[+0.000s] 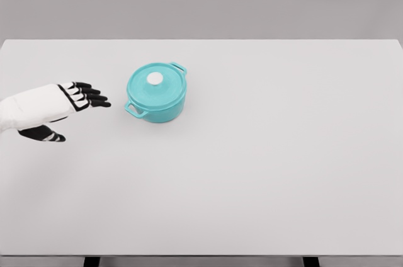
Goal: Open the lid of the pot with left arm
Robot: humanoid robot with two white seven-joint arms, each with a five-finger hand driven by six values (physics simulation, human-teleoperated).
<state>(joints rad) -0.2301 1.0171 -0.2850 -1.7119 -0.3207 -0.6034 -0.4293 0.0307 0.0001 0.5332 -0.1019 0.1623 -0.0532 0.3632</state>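
Observation:
A teal pot point(157, 94) stands on the white table point(264, 153), left of the middle, with two small side handles. Its teal lid point(155, 83) sits flat on top, with a white round knob point(155, 79) at its centre. My left hand point(75, 104) hovers to the left of the pot, a short gap away from it. Its black fingers point(94, 97) stretch toward the pot and the thumb hangs below; the hand is open and holds nothing. The right arm does not show.
The table's far edge runs across the top of the view before a grey wall. The front edge lies near the bottom, with dark legs point(91, 261) under it.

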